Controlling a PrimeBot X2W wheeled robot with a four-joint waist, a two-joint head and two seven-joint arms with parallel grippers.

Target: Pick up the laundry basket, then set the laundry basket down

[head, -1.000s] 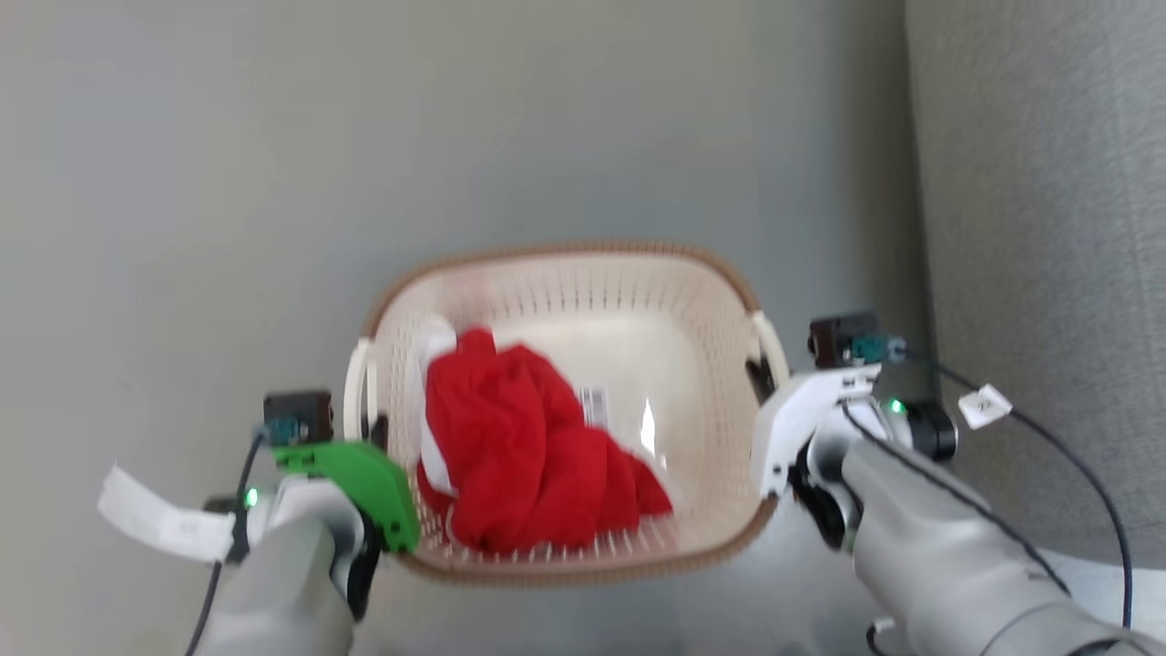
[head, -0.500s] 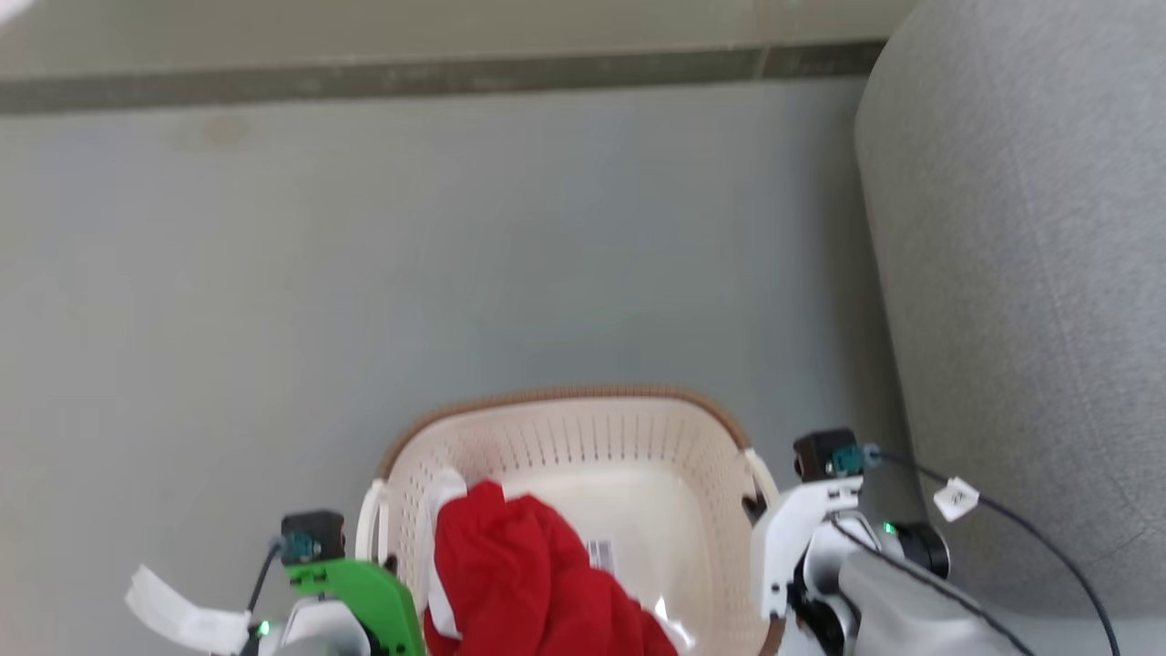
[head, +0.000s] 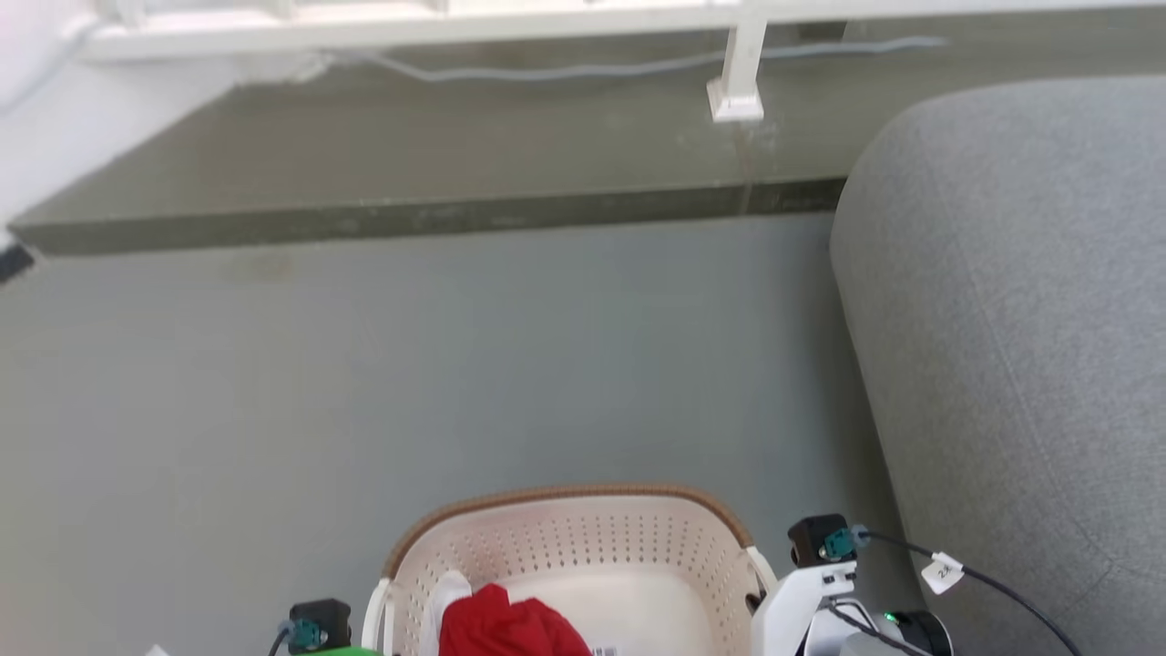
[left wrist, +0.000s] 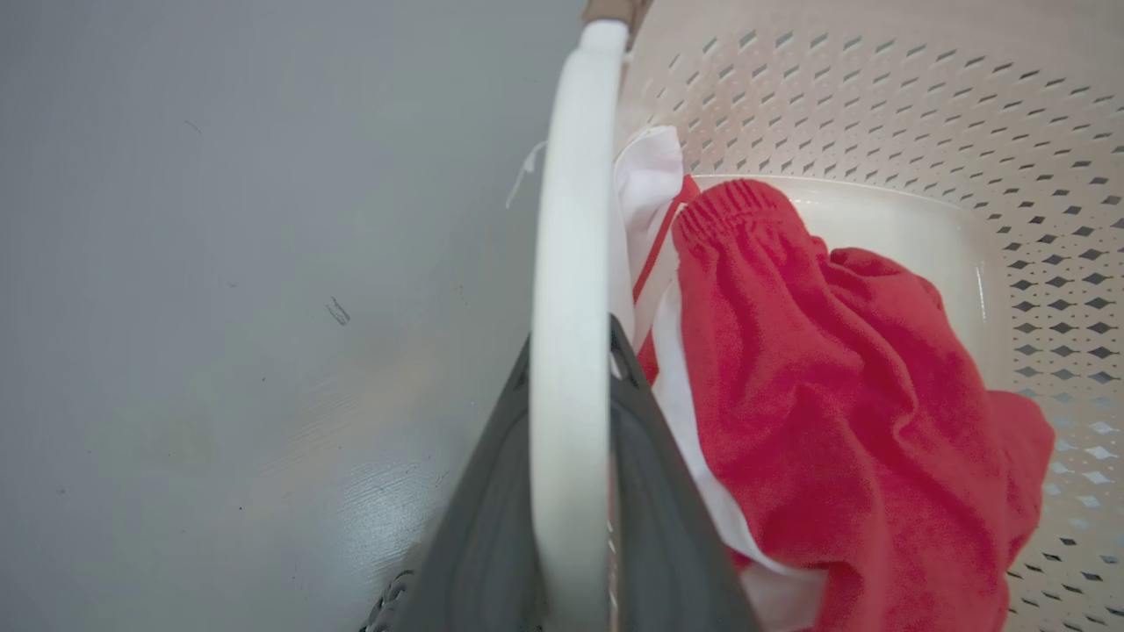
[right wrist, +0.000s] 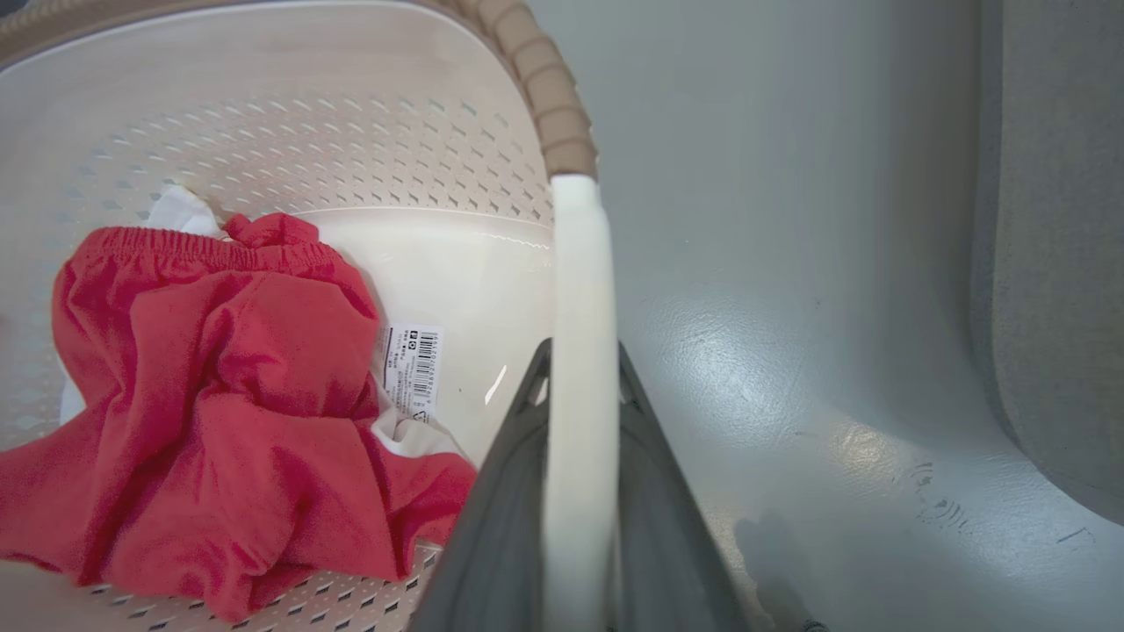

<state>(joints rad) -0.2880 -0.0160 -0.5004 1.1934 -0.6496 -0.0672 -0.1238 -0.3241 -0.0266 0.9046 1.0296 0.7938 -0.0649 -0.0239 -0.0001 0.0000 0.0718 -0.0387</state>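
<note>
The laundry basket (head: 565, 538) is cream-white with perforated walls and a brown woven rim, and sits cut off at the bottom middle of the head view. Inside lies a red garment (left wrist: 834, 395) over some white cloth. In the left wrist view my left gripper (left wrist: 571, 351) is shut on the basket's white left handle (left wrist: 571, 219), a dark finger on each side of it. In the right wrist view my right gripper (right wrist: 578, 369) is shut on the white right handle (right wrist: 577, 263) the same way. In the head view my right gripper (head: 754, 601) sits at the basket's right side.
A grey upholstered sofa (head: 1002, 319) stands close along the right of the basket. Beyond the open grey floor (head: 455, 383) runs a raised dark ledge (head: 410, 219), with a white post (head: 736, 91) and a cable on it. A barcode label (right wrist: 411, 369) lies on the basket's bottom.
The head camera has tilted up, so the basket and both arms slid to the bottom edge and the ledge and white post came into view. Both grippers stay at the handles.
</note>
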